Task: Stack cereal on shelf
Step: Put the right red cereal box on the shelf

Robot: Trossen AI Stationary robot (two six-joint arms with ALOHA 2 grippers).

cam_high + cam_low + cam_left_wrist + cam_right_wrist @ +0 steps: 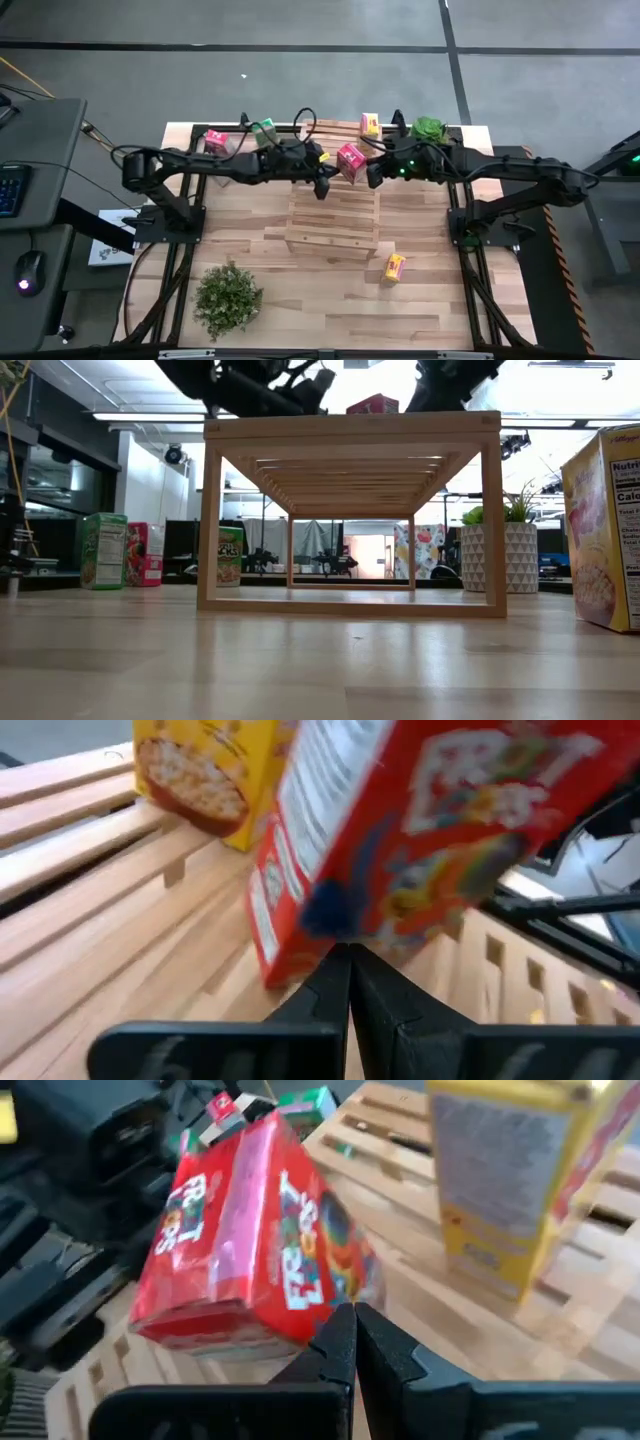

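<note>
A pink-red cereal box (351, 160) sits tilted over the far part of the light-wood slatted rack (332, 222), between my two grippers. Its top shows above the rack in the low view (372, 404). My left gripper (322, 186) is shut at the box's left side. My right gripper (373, 174) is shut at its right side. A yellow box (369, 124) stands upright on wooden slats beyond it. Another yellow box (394, 267) stands on the table near the rack's front right. My left gripper's shut fingertips (345, 965) lie against the red box's lower edge (330, 925), coming from the table's left. The box leans over, a lower corner (268, 970) close to the slats. My right gripper's shut fingertips (345, 1330) meet the box's lower corner (335, 1292) from the table's right. The box is tilted, its bottom end (200, 1335) near the slats.
A pink-red box (215, 140) and a green box (264, 130) stand at the far left of the table. A potted plant (428, 128) stands at the far right, and a leafy plant (228, 296) at the near left. Bare tabletop lies in front of the rack.
</note>
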